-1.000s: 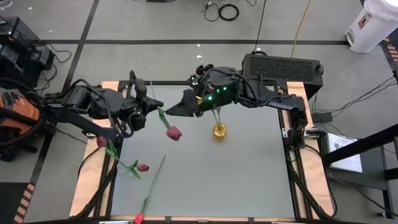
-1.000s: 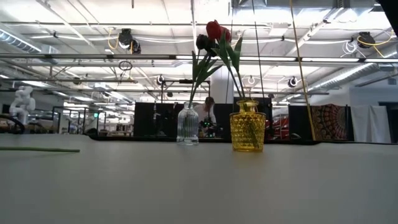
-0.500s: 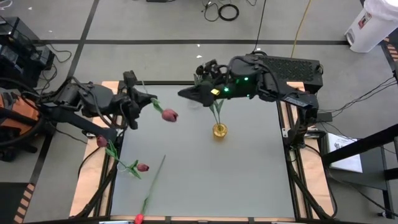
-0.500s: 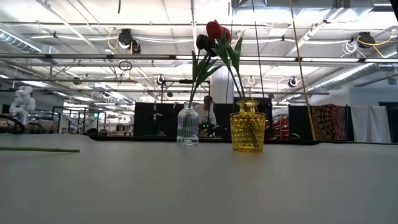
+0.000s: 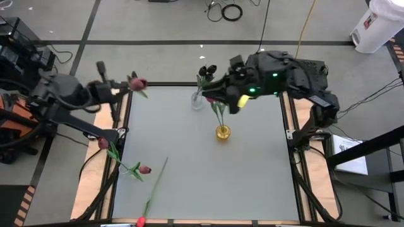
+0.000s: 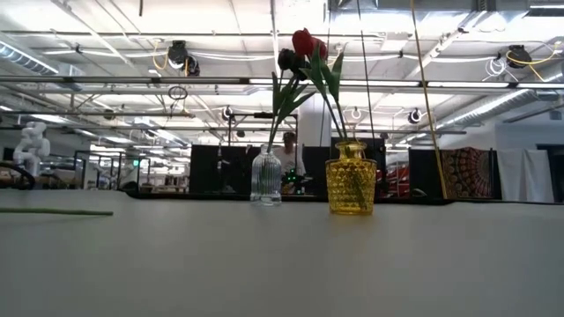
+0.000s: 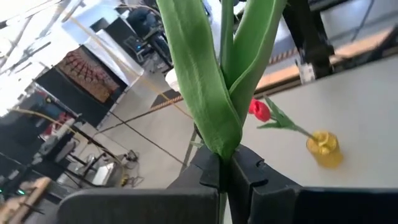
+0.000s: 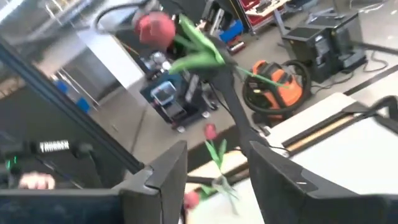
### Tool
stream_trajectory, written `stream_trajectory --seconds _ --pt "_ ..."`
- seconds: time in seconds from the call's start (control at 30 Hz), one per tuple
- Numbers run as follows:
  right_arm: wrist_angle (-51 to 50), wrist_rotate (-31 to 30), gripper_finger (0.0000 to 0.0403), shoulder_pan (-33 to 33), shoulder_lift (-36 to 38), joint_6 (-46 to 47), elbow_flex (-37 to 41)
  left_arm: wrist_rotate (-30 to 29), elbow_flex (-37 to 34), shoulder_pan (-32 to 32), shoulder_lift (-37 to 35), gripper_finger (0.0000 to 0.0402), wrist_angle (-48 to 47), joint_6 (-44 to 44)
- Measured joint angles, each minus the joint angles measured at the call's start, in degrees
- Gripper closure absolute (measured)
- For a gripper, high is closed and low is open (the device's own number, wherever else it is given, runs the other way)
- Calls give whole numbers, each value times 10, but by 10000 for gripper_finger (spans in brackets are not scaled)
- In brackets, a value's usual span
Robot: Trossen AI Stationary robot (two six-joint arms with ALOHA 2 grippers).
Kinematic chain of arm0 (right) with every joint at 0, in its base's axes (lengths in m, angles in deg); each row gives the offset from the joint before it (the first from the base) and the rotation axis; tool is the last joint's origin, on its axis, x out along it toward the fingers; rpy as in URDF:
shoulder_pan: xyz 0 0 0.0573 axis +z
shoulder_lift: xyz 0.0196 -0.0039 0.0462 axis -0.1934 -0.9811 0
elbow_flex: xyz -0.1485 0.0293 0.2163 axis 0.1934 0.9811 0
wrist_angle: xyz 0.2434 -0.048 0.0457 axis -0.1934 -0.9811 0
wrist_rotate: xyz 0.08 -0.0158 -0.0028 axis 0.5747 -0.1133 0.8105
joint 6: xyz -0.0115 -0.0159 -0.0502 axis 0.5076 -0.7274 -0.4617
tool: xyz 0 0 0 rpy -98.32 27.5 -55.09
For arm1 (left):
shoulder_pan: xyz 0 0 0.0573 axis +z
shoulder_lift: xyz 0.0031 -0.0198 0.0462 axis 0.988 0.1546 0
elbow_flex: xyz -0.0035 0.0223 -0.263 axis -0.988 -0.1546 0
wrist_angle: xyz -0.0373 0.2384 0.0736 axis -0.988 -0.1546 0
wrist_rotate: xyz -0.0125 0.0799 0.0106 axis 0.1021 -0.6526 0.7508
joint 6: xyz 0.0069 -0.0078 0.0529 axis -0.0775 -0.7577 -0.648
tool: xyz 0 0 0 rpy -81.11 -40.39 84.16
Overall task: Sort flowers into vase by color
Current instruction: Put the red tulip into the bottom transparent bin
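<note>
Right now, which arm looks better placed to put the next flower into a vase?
Probably the left: its end effector is shut on a tulip at the table's far left edge. The right end effector is open and empty near the clear vase.

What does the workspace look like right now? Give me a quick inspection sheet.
Surface: grey tabletop, no spills seen.
Job's things: yellow vase holds red tulips; clear vase holds dark tulips. Tulips stand in another clear vase by the table's left edge, one more lies loose at the near edge.
Clutter: nothing seen on the table.
Grippers: left end effector shut on a tulip stem, held over the far-left corner; right end effector open, above the vases.
Cables: coiled cable on the floor beyond the table.
Surroundings: orange vacuum, white container, a person far behind.
</note>
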Motion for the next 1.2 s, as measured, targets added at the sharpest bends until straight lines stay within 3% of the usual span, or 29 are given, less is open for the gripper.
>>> stream_trajectory --seconds 0.17,0.37,0.77,0.97,1.2 --pt "-66 -10 243 10 48 -55 0 0 0 0 -40 396 -2 39" --pt "-141 -85 243 53 117 -95 0 -3 1 0 -77 396 -2 66" --pt "-276 -143 243 125 223 -106 0 -77 0 0 -119 396 -61 156" --pt "-380 -218 243 142 257 -109 0 -77 0 0 -127 396 -75 185" --pt "-398 -239 243 147 307 -154 2 -77 0 0 -127 396 -74 205"
